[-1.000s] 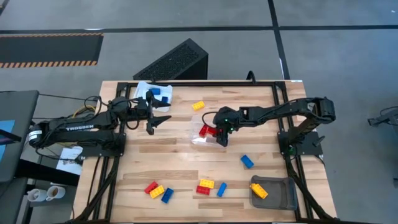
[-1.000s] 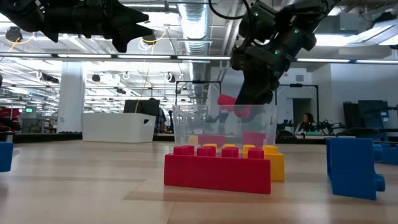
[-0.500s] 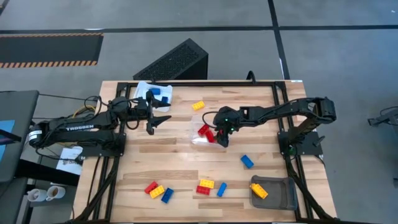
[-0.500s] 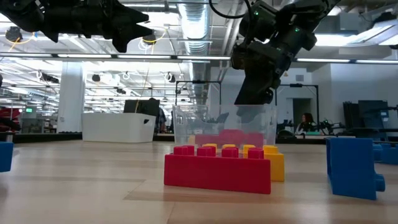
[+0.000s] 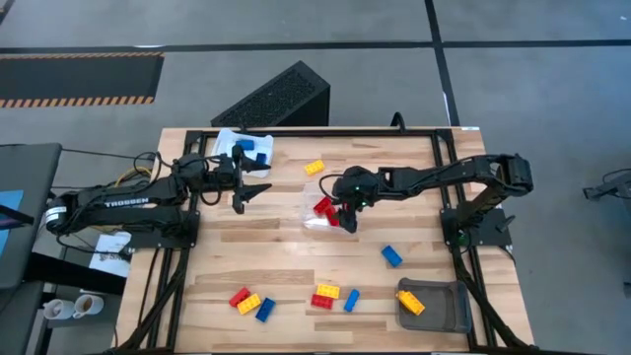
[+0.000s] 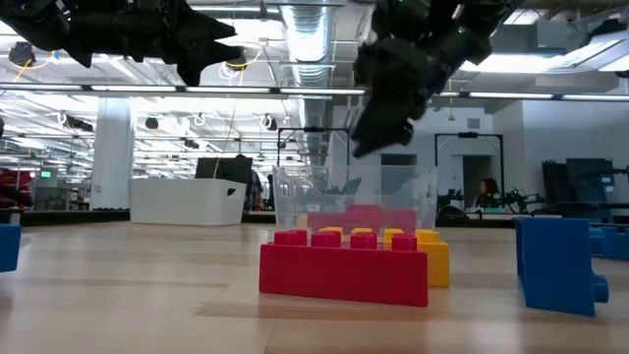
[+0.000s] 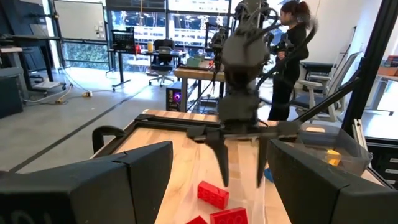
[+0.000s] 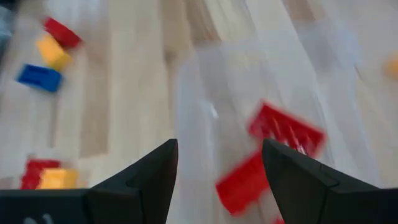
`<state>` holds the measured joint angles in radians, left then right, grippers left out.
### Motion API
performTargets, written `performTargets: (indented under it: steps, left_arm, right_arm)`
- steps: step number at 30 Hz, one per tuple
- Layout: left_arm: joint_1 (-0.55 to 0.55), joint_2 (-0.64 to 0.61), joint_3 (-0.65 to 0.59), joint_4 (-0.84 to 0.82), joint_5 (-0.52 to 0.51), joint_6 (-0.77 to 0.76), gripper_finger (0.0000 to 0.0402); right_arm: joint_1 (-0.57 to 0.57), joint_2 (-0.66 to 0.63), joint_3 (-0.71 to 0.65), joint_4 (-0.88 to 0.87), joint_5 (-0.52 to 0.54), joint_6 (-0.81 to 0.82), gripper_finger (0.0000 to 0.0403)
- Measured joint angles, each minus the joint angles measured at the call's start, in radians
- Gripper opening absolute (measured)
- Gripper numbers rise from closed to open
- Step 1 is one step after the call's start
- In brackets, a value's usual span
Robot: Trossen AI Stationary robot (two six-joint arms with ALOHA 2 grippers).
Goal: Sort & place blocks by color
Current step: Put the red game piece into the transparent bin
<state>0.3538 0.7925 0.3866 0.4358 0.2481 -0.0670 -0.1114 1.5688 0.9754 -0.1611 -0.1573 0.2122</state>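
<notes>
On the left side of the wooden table [image 5: 286, 266] we see the left gripper [image 5: 258, 188] hanging above the boards with its fingers spread and nothing between them. Just beyond it, at the far left corner, a white tray [image 5: 229, 144] holds a few blue blocks [image 5: 249, 150]. Near the front edge, left of centre, a red and yellow pair [image 5: 241, 298] lies touching a blue block [image 5: 264, 310].

Toward the middle, a lone yellow block [image 5: 315, 167] rests on the far part of the table. Just nearer than it stands the clear tray [image 5: 317, 211], with red blocks [image 5: 324, 207] lying inside; in the low view they show through its wall [image 6: 366, 216]. The right gripper [image 5: 344, 215] hovers over this tray, its fingers parted and holding nothing, as the left wrist view shows [image 7: 242, 165].

At the front centre a red and yellow cluster [image 5: 324, 295] sits beside another blue block [image 5: 351, 300]. Further right a single blue block [image 5: 391, 256] lies alone. In the near right corner a grey tray [image 5: 446, 308] holds one yellow block [image 5: 410, 302].
</notes>
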Motion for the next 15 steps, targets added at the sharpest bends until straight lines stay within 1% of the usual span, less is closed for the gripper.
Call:
performTargets:
  steps: [6, 7, 11, 15]
  left_arm:
    - [-0.006, 0.0, 0.0, -0.001, 0.028, -0.038, 0.0248]
    - [-0.013, 0.0, 0.0, 0.0, 0.025, -0.043, 0.0248]
    - [-0.059, 0.0, 0.01, -0.01, -0.024, -0.051, 0.0248]
    - [-0.136, 0.0, 0.041, -0.04, -0.031, -0.047, 0.0248]
  right_arm:
    - [0.063, 0.0, 0.012, 0.12, 0.003, -0.055, 0.0256]
    - [0.074, 0.0, 0.012, 0.133, 0.019, -0.06, 0.0255]
    - [0.119, -0.029, 0.012, 0.128, 0.137, -0.085, 0.0254]
    - [0.149, -0.09, 0.012, 0.114, 0.194, -0.096, 0.0249]
